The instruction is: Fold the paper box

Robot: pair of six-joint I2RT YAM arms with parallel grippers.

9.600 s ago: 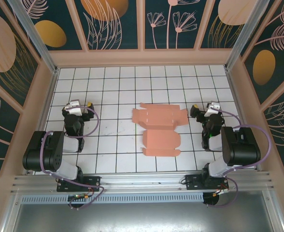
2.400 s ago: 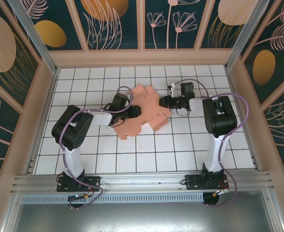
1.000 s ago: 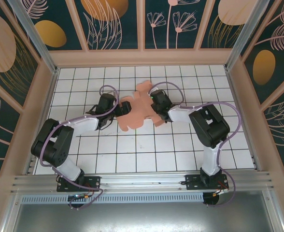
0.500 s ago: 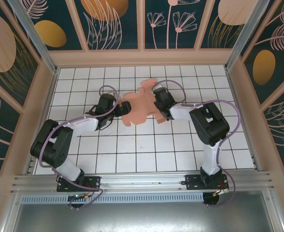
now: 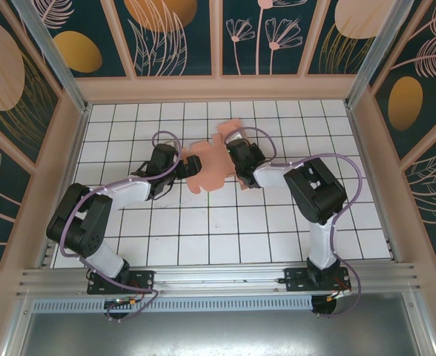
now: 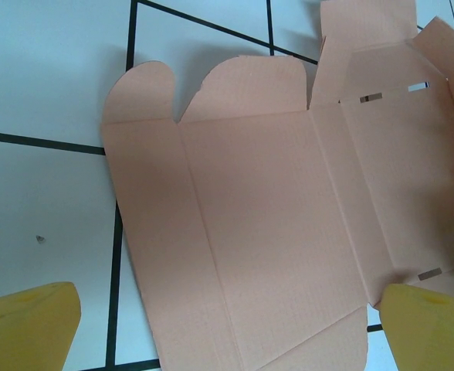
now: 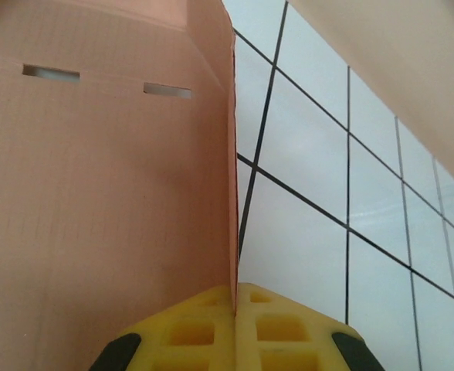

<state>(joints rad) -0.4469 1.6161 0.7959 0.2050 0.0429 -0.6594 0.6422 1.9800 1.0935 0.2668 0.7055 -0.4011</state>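
The right gripper (image 7: 235,309) was clamped shut, yellow pads (image 7: 188,332) pinching the raised edge of the paper box (image 7: 96,193). The left gripper (image 6: 227,336) was spread wide, with fingertips (image 6: 26,325) at 7 and 5 o'clock in its wrist view and the blank flat between them; contact unclear. From above, the blank lay on the tiled table (image 5: 277,230) toward 12 o'clock of centre, left gripper at its 9, right at its 3.

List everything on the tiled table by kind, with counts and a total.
paper box: 1
robot hands: 2 (left hand, right hand)
Total: 3
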